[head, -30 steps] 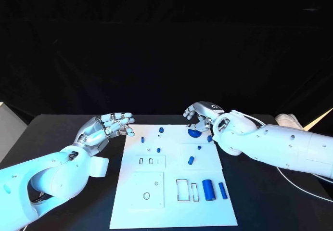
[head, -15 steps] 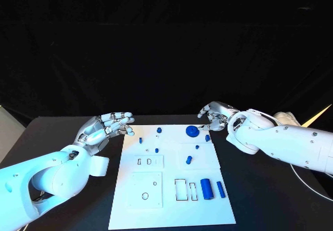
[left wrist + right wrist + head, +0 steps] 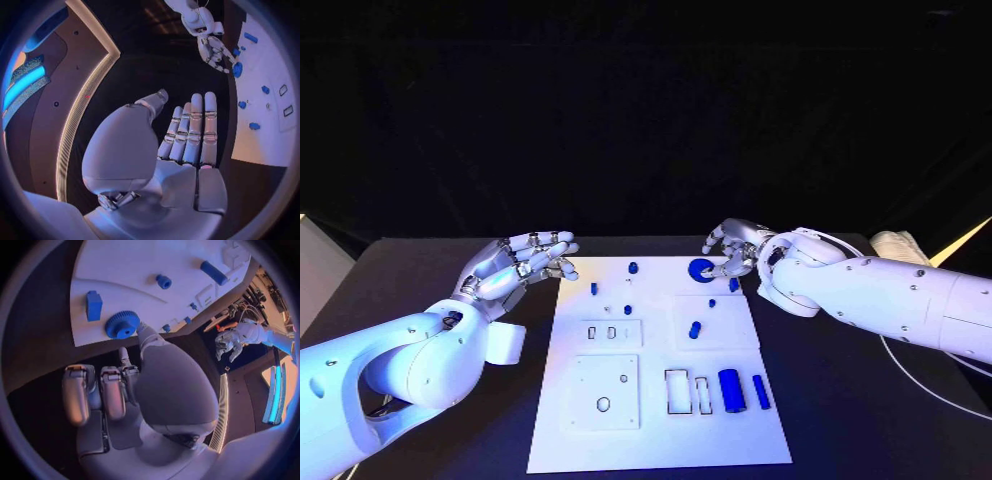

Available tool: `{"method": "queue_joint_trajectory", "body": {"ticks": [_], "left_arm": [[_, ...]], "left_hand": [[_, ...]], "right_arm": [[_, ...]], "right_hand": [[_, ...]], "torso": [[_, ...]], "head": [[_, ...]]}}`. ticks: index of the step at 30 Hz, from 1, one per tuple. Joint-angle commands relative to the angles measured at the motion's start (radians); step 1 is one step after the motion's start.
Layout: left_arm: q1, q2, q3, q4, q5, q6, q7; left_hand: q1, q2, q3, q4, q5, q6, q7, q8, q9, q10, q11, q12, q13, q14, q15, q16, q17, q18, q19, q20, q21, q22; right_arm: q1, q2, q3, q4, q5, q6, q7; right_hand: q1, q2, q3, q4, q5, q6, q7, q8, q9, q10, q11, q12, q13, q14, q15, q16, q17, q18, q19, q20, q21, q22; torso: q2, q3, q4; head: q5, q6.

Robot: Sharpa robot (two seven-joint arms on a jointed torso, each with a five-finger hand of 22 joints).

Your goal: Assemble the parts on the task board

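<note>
The white task board [image 3: 661,430] lies in the middle of the table. A blue gear [image 3: 701,267] sits near its far edge, also seen as the gear [image 3: 122,324] and the gear [image 3: 238,69]. My right hand [image 3: 741,246] hovers just right of the gear with its fingers curled, holding nothing; its thumb tip [image 3: 142,330] is close beside the gear's teeth. My left hand [image 3: 521,264] hangs off the board's far left corner, fingers [image 3: 192,130] straight, empty. A blue cylinder [image 3: 730,388] and a blue bar [image 3: 762,392] lie at the board's near right.
Small blue pegs stand on the board's far half, such as a peg [image 3: 633,268] and a peg [image 3: 694,330]. A blue block [image 3: 94,305] stands near the gear. Empty slots [image 3: 678,392] lie at the near middle. A white cable [image 3: 935,385] runs at right.
My right hand has closed further beside the blue gear, which still rests on the board's far edge, and drawn off to its right. The left hand has stayed in place.
</note>
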Motion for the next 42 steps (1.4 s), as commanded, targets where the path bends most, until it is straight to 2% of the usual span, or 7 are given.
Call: {"method": "queue_joint_trajectory", "body": {"ticks": [1,14,23,27,42], "left_arm": [[0.001,0.003,0.001,0.002,-0.004,0.021,0.005],[0.001,0.004,0.001,0.002,-0.004,0.022,0.002],[0.001,0.003,0.001,0.002,-0.004,0.017,0.000],[0.001,0.003,0.001,0.003,-0.004,0.017,-0.001],[0.001,0.002,0.001,0.003,-0.004,0.018,-0.002]], "left_hand": [[-0.003,0.003,0.003,-0.002,0.000,0.007,0.008,-0.005,0.000,0.001,0.002,-0.006,0.001,-0.007,-0.003,0.004,0.001,0.009,-0.008,0.002,0.004,0.001],[-0.003,0.003,0.003,-0.002,0.000,0.007,0.008,-0.005,0.000,0.001,0.002,-0.006,0.001,-0.007,-0.003,0.004,0.001,0.009,-0.008,0.002,0.004,0.001],[-0.004,0.003,0.006,-0.004,0.000,0.006,0.009,-0.005,0.000,0.001,0.002,-0.006,0.001,-0.008,-0.002,0.006,0.001,0.009,-0.011,0.002,0.008,0.004],[-0.004,0.003,0.006,-0.004,0.000,0.006,0.009,-0.005,0.000,0.001,0.002,-0.006,0.001,-0.008,-0.002,0.006,0.001,0.009,-0.011,0.002,0.008,0.004],[-0.005,0.004,0.008,-0.005,0.000,0.006,0.010,-0.006,-0.001,0.001,0.003,-0.007,0.001,-0.009,-0.002,0.007,0.001,0.009,-0.012,0.002,0.010,0.005]], "right_arm": [[-0.004,0.010,0.000,-0.014,-0.001,0.030,-0.013],[-0.012,0.036,-0.001,-0.045,-0.011,0.035,-0.020],[-0.013,0.037,-0.002,-0.054,-0.006,0.040,-0.019],[-0.014,0.040,-0.003,-0.059,-0.003,0.045,-0.019],[-0.020,0.050,-0.005,-0.066,-0.001,0.049,-0.021]], "right_hand": [[0.009,0.003,0.001,0.007,0.005,-0.006,-0.002,0.007,0.001,0.016,0.002,0.006,0.145,0.096,0.008,0.004,0.217,-0.019,0.054,0.008,0.007,0.172],[0.017,0.016,0.017,0.005,0.015,0.002,-0.003,0.016,0.004,0.018,0.002,0.009,0.151,0.097,0.009,0.007,0.223,-0.021,0.057,0.010,0.013,0.180],[0.013,0.031,0.053,0.007,0.055,0.021,-0.006,0.031,0.005,0.022,-0.001,0.013,0.159,0.097,0.007,0.008,0.225,-0.022,0.059,0.009,0.017,0.186],[0.010,0.038,0.063,0.007,0.059,0.026,-0.007,0.032,0.004,0.022,-0.002,0.013,0.160,0.098,0.007,0.008,0.227,-0.023,0.060,0.009,0.019,0.188],[0.008,0.036,0.067,0.006,0.058,0.029,-0.007,0.033,0.004,0.024,-0.002,0.014,0.162,0.098,0.006,0.009,0.228,-0.023,0.061,0.009,0.020,0.189]], "torso": [[0.001,0.0010,0.0008],[-0.001,0.0012,0.0001],[0.000,0.0013,-0.0009],[0.001,0.0015,-0.0008],[0.001,0.0015,-0.0006]], "head": [[-0.001,-0.002],[0.001,-0.007],[0.001,-0.007],[0.001,-0.007],[0.001,-0.011]]}}
